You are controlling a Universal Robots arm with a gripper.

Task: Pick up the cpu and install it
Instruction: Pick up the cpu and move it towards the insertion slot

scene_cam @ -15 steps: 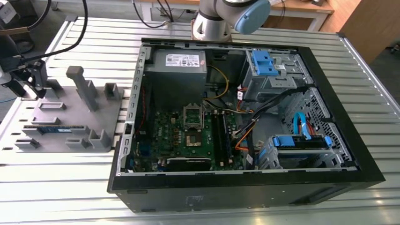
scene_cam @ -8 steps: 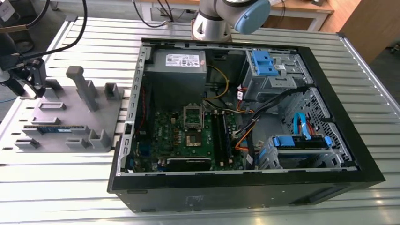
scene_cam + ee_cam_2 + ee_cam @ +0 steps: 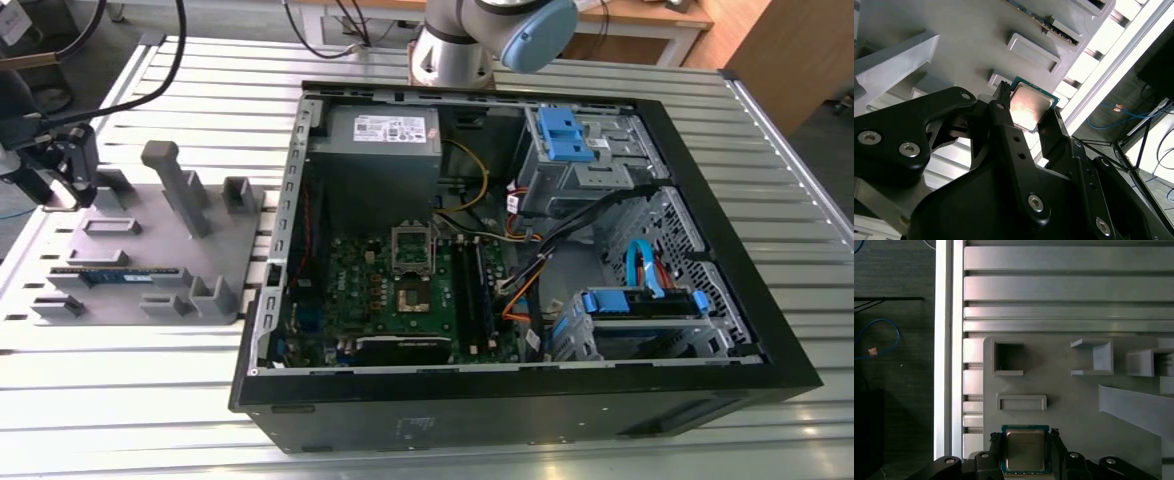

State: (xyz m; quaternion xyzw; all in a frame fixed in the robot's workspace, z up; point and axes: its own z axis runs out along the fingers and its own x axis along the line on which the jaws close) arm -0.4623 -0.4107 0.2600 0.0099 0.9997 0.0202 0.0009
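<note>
My gripper (image 3: 1030,114) is pinching the cpu (image 3: 1028,106). One black finger (image 3: 1004,117) presses on one side edge and the other finger on the opposite edge, so the chip sits squarely between the tips. In the first wrist view the cpu (image 3: 1025,449) lies flat, its silver metal lid turned towards my cameras and its thin green rim showing around it. It looks close to square, so I can make out no real long axis. Its edges run parallel to the edge of the grey fixture plate (image 3: 1064,405) and to the shallow rectangular recess (image 3: 1021,402) near it. The chip hangs clear of the plate.

In the exterior view my gripper (image 3: 54,188) is at the exterior view's left, over the outer end of the fixture plate (image 3: 147,235), which lies on the slatted aluminium table (image 3: 200,90). The blue-green memory stick (image 3: 114,272) lies in its slot on that plate, near me. The open computer case (image 3: 534,400) is well apart, towards the exterior view's right, with the motherboard's socket (image 3: 411,268) uncovered inside it.
</note>
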